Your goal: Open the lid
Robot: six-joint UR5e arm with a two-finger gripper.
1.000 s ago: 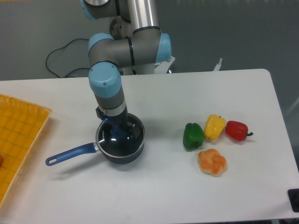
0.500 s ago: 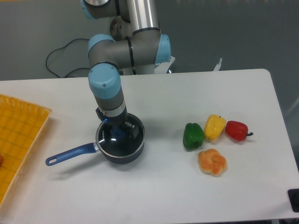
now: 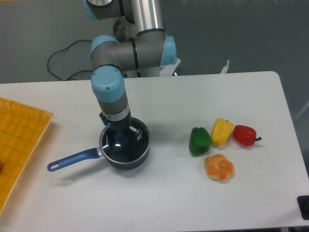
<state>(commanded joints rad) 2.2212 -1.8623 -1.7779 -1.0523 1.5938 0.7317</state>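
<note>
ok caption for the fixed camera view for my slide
UR5e tool down on the lid knob of a blue saucepan, toy vegetables to the side.

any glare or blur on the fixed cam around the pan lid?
Fixed camera: lighting even, shadows soft, whole frame slightly soft. The lid reads dark with faint reflections, no strong glare. The gripper sits low over the blue knob; arm shadow hides whether it is closed.

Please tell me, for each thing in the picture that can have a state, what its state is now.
lid: on the saucepan, closed, not lifted.
saucepan: upright on the table, covered, handle pointing left.
gripper: down at the lid's blue knob; whether it grips cannot be told.
yellow tray: flat at the table's left edge.
</note>
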